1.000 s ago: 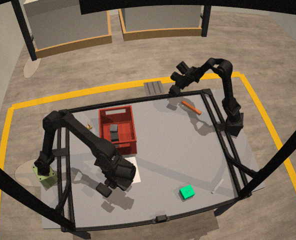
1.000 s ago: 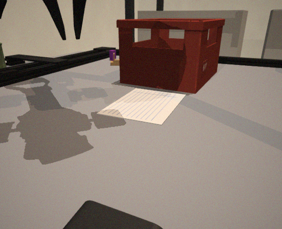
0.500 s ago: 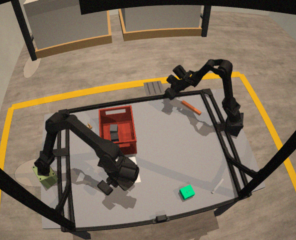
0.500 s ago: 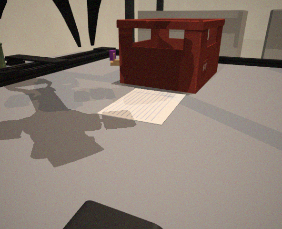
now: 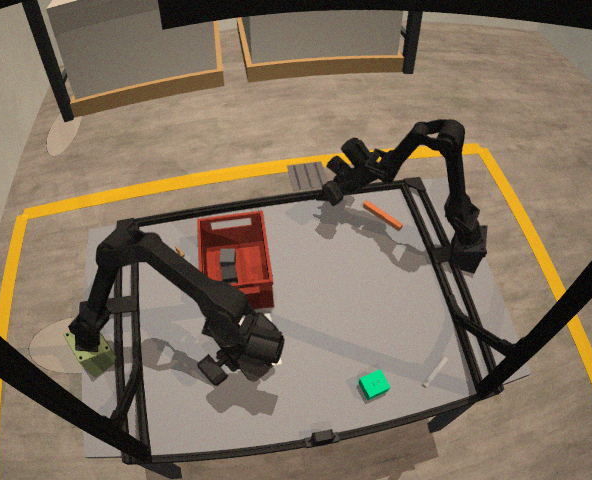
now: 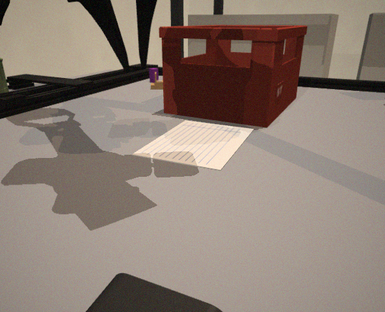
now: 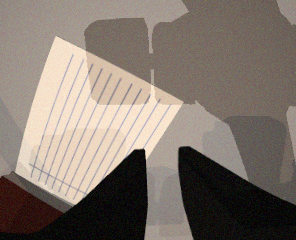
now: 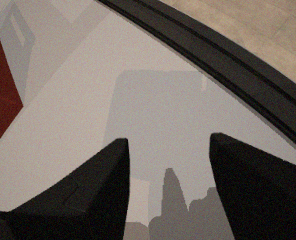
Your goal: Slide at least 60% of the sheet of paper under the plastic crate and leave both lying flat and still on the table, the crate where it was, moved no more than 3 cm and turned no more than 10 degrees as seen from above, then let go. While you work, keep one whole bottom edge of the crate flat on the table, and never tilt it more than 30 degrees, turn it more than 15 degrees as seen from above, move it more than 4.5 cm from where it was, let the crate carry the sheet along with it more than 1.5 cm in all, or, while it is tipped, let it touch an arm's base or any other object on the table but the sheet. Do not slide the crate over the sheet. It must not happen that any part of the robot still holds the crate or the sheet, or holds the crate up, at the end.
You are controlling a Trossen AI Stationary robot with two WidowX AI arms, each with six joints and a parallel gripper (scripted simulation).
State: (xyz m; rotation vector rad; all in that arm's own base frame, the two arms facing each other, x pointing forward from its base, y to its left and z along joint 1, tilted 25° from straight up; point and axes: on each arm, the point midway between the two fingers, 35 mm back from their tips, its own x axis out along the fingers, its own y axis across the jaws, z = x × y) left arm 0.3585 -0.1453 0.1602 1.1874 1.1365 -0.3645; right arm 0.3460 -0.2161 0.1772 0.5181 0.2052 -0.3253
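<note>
The red plastic crate (image 5: 237, 255) stands flat on the table, also in the exterior view (image 6: 231, 73). The lined sheet of paper (image 6: 194, 144) lies flat in front of it, its far edge at the crate's base. In the top view the left arm hides most of the sheet. My left gripper (image 5: 218, 366) hovers above the table near the sheet's outer end. In the left wrist view its fingers are nearly shut and empty, with the sheet (image 7: 98, 123) below. My right gripper (image 5: 332, 193) is open and empty over the far table edge (image 8: 168, 140).
Dark blocks (image 5: 227, 263) lie inside the crate. An orange bar (image 5: 382, 214) lies at the far right, a green block (image 5: 374, 384) and a white stick (image 5: 435, 372) near the front. A small purple object (image 6: 153, 74) sits to the left of the crate. A black frame rims the table.
</note>
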